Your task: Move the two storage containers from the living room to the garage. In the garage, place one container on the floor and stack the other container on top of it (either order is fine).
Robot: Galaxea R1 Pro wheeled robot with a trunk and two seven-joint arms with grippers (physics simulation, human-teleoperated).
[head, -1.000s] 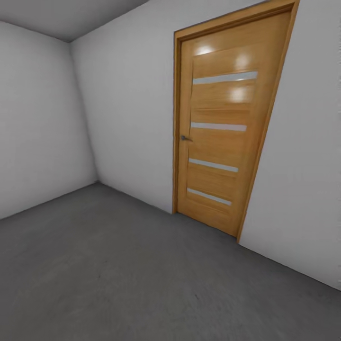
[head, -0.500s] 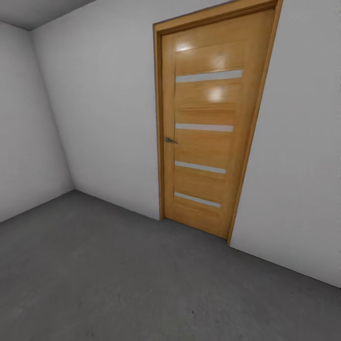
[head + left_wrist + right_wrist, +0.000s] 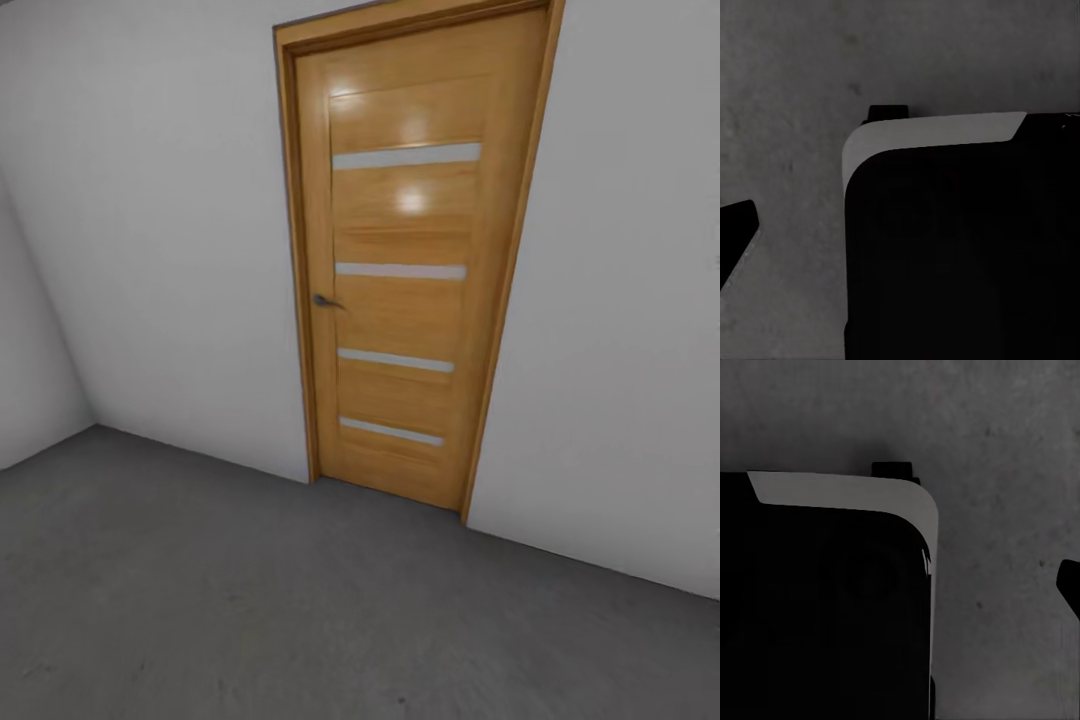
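Containers were not to be located from the available views. The head view showed the garage floor (image 3: 250,600), dark grey concrete, meeting pale walls (image 3: 160,230), with a closed wooden door (image 3: 400,280) at the far side, its handle (image 3: 325,300) on the left edge. Both wrist views looked down on concrete past dark robot bodywork (image 3: 960,247). End effector opening and load could not be determined. Judged step: transit. Next move: find the bins.

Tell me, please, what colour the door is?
Honey-brown wood door with four pale horizontal strips, best in the head view.
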